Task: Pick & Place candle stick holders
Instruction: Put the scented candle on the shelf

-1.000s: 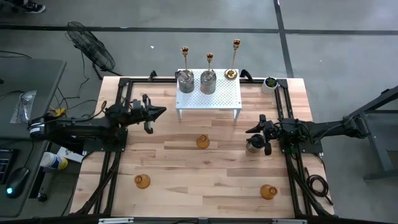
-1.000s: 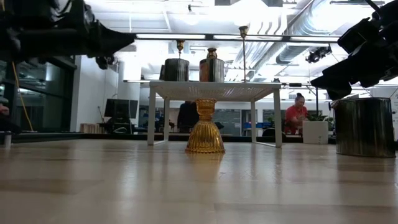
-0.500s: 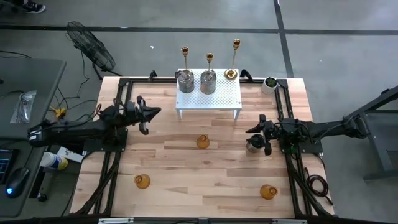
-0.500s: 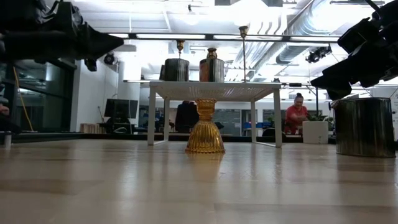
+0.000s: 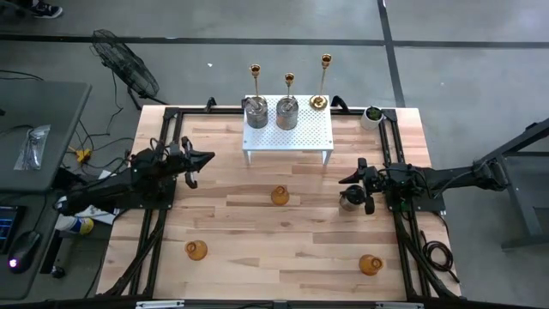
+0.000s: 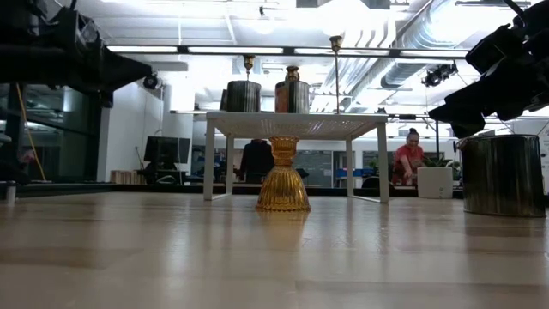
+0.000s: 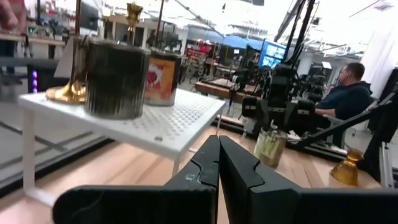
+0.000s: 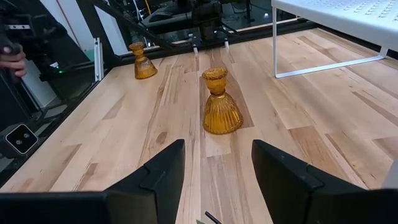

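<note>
On a white perforated shelf (image 5: 300, 137) at the far middle stand two silver jar holders (image 5: 256, 112) (image 5: 286, 113) and three gold sticks (image 5: 319, 101). A third silver jar (image 5: 348, 201) stands on its base on the table, just under my right gripper (image 5: 352, 189), which is open and clear of it (image 6: 455, 112). Three amber glass holders stand on the table: centre (image 5: 280, 196), near left (image 5: 196, 250), near right (image 5: 371, 264). My left gripper (image 5: 208, 157) is shut and empty at the left, above the wood.
A small green plant in a white pot (image 5: 372, 114) stands at the far right corner. Black frame rails (image 5: 163, 172) run along both sides of the table. Bare wood lies between the amber holders. People show in the room behind the table (image 6: 410, 159).
My left gripper, shut and empty, has drawn back toward the table's left edge and sunk a little. The right arm and all the holders have stayed where they were.
</note>
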You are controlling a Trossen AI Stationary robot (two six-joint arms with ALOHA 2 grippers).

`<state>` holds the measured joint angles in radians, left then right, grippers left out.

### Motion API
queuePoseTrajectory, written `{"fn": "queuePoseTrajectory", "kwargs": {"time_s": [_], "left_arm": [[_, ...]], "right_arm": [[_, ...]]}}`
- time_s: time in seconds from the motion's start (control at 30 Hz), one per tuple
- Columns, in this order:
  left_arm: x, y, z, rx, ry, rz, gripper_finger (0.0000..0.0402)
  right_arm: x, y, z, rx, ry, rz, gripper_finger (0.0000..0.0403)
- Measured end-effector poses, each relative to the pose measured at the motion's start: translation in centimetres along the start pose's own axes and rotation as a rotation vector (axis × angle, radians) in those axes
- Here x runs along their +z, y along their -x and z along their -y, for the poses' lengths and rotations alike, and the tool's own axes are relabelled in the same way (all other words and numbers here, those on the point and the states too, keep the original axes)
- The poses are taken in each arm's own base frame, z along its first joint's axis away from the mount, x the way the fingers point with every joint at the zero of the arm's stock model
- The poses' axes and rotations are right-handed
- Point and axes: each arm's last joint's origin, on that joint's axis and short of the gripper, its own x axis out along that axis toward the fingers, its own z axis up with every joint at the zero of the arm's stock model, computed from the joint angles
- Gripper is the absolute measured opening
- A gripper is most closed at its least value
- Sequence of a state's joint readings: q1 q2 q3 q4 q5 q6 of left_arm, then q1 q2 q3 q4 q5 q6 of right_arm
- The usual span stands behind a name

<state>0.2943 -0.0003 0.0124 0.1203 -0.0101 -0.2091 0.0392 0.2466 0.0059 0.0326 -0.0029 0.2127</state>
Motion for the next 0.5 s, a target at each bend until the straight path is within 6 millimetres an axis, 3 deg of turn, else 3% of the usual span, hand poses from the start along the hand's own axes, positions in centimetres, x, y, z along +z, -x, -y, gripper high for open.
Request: {"fn": "queuePoseTrajectory", "kwargs": {"time_s": [0.5], "left_arm": [[-0.95,-0.06,-0.32,0.067,0.0,-0.127,0.0]], "right_arm": [[0.0,0.0,0.0,-0.002,0.0,0.0,0.0179]]}}
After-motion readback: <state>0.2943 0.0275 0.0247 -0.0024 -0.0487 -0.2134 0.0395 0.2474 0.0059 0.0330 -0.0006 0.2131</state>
